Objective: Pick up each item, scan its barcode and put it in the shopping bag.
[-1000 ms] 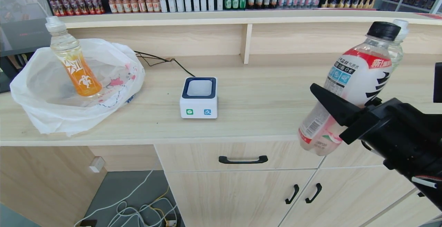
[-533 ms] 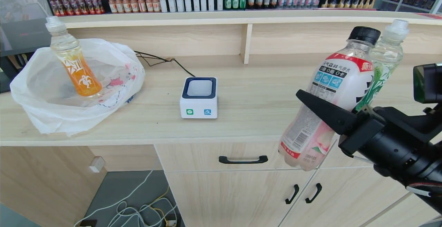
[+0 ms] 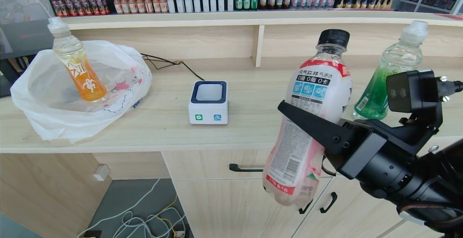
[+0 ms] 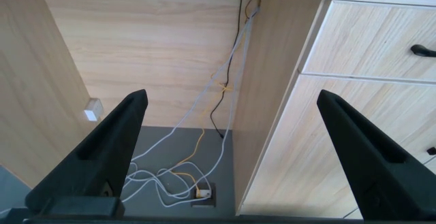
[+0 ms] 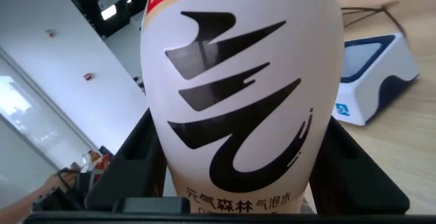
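Item in hand: pink bottle (image 3: 318, 86), black cap, held nearly upright with the cap leaning slightly toward 1 o'clock. It hangs in the air off the front edge of the desk (image 3: 253, 97), touching nothing else. The right claw (image 3: 307, 122) pinches it across the middle, one finger on the near side and the other behind it. The barcode (image 3: 294, 167) sits low on the label, facing out into the room, not toward the reader.

Scanner (image 3: 208, 102): small white box, window facing up, mid-desk, at about 10 o'clock from the held bottle and well apart from it.

Shopping bag (image 3: 43, 122): white plastic, mouth open, at 9 o'clock from the scanner. An orange bottle (image 3: 77, 66) leans inside it.

Green bottle (image 3: 390, 75): stands on the desk at 3 o'clock from the scanner, not yet handled.

Left claw (image 4: 231, 98): fingers spread, holding nothing, low beside the cupboard (image 4: 368, 60), above loose cables (image 4: 184, 176) on the floor.

Step in hand, as I judge it: carrying the pink bottle to be scanned, one item already bagged.

Next move calls for bringing the bottle over the scanner window and turning or tipping it so the low barcode faces down onto the glass, then on to the bag.
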{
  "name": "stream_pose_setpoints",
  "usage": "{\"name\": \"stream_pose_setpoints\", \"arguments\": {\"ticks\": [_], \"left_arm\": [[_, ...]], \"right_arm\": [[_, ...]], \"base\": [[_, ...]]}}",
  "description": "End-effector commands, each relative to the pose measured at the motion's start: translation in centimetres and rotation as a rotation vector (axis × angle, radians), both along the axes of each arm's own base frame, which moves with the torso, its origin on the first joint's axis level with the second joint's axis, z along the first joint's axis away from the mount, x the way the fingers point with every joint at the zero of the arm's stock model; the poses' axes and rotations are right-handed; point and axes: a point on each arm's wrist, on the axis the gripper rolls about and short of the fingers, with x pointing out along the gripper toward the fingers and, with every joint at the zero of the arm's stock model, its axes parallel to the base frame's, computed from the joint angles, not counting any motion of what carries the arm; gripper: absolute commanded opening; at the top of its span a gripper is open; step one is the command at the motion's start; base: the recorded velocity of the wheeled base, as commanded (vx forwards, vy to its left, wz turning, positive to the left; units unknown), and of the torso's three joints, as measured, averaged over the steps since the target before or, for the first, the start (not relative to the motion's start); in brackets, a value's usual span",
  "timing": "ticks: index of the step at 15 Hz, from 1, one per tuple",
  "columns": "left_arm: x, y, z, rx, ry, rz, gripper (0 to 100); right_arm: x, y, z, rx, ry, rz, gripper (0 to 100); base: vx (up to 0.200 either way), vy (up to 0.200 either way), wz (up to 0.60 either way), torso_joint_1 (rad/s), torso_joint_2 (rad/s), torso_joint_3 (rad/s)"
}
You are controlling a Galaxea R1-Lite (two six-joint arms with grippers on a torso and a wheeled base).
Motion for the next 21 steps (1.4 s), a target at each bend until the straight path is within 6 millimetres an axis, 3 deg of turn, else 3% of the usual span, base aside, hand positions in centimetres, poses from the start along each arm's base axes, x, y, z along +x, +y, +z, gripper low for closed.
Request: {"name": "stream_pose_setpoints", "arguments": {"ticks": [1,8,21], "left_arm": [[0.0,0.0,0.0,0.0,0.0,-0.001,100],[0.0,0.0,0.0,0.0,0.0,0.0,100],[0.0,0.0,0.0,0.0,0.0,0.0,100]], "right_arm": [[0.0,0.5,-0.1,0.005,0.018,0.037,0],[-0.9,1.7,2.6,0.151,0.079,0.192,0],[-1.0,1.9,2.5,0.135,0.077,0.228,0]], "base": [[0.0,0.0,0.0,0.0,0.0,0.0],[0.0,0.0,0.0,0.0,0.0,0.0],[0.0,0.0,0.0,0.0,0.0,0.0]]}}
